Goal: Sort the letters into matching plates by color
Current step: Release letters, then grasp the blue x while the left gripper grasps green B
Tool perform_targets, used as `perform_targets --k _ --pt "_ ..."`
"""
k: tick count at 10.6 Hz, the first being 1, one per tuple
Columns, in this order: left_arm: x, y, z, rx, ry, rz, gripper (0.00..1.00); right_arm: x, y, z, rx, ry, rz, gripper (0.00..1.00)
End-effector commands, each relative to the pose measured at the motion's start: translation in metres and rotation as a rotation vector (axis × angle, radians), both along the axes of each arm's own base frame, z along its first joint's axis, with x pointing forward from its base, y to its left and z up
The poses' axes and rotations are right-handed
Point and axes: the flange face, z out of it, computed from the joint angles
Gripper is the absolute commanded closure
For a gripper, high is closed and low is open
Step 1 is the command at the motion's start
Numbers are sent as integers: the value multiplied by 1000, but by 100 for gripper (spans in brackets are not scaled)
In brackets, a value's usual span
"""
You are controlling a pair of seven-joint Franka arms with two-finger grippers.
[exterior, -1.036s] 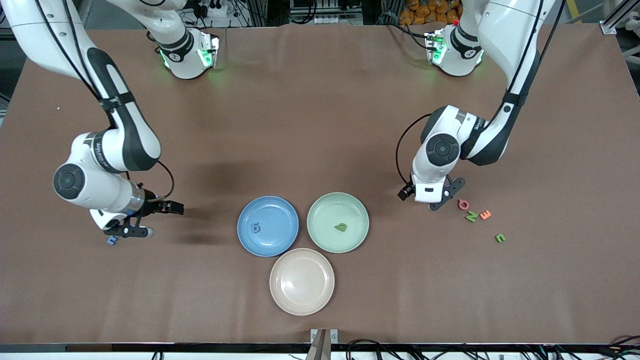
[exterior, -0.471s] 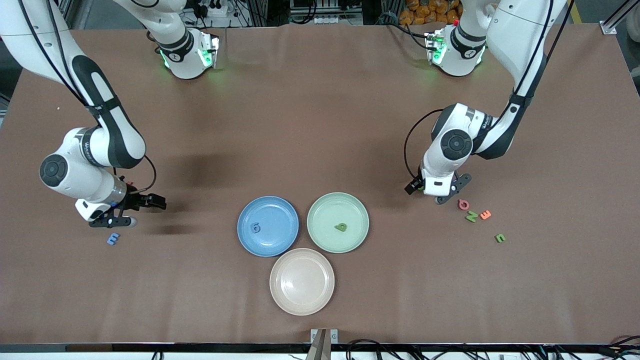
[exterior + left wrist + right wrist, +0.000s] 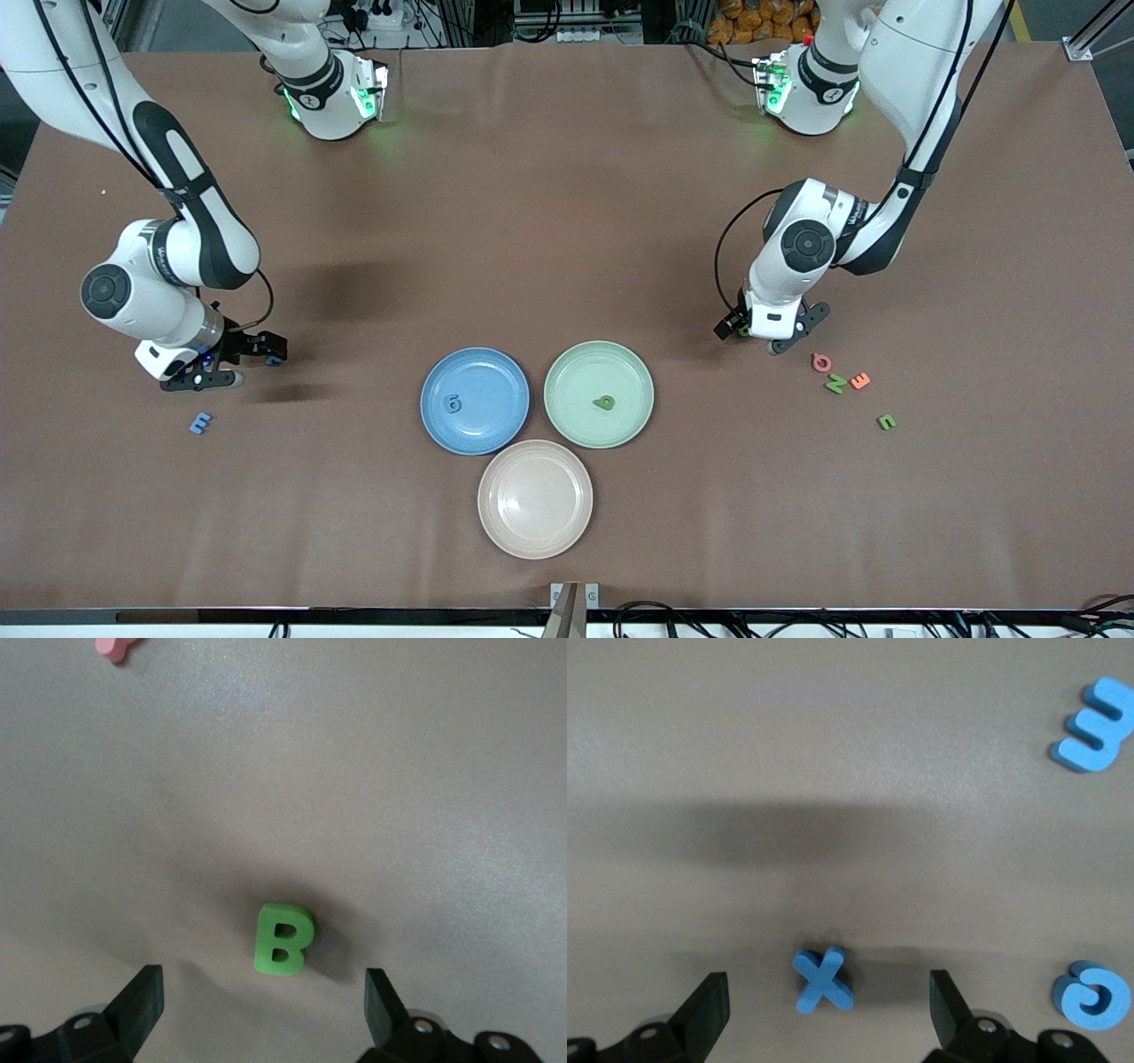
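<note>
My left gripper (image 3: 261,1014) hangs open over the green B (image 3: 283,939) lying flat on the table; my right gripper (image 3: 824,1014) hangs open over the blue X (image 3: 823,978). Both look light, thin, squashy: I'd pinch across the edges, gently.

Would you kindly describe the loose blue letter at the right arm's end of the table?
Start at the blue plate and move toward the right arm's end of the table. Nearer the front camera than the open right gripper lies a small blue m, flat and alone on bare brown table.
</note>
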Motion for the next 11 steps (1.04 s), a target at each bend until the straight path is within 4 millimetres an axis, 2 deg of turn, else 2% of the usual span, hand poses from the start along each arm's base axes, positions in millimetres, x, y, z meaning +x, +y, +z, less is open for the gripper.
perform_targets --k 1,4,5,6,7,8,9,11 --pt "1 10 -5 -11 -18 -28 0 -14 -1 -11 -13 -19 26 0" --pt "4 15 -9 -19 -27 -32 0 -21 2 -20 -10 -21 30 0" --pt "5 14 -10 -21 -30 -33 0 -21 3 -20 -11 -21 33 6" --pt "5 14 -11 -21 -30 -35 0 -21 4 -20 -11 -21 36 18" --pt "4 13 -13 -20 -27 -36 8 -20 4 -20 -22 -27 55 31" --pt "5 12 -12 -21 -28 -31 59 -20 4 -20 -26 -28 64 38" --pt "4 10 -13 -22 -27 -13 100 -19 6 -23 -25 -36 64 41" --pt "5 5 -13 -23 -30 12 100 -18 7 -26 -23 -44 65 49"
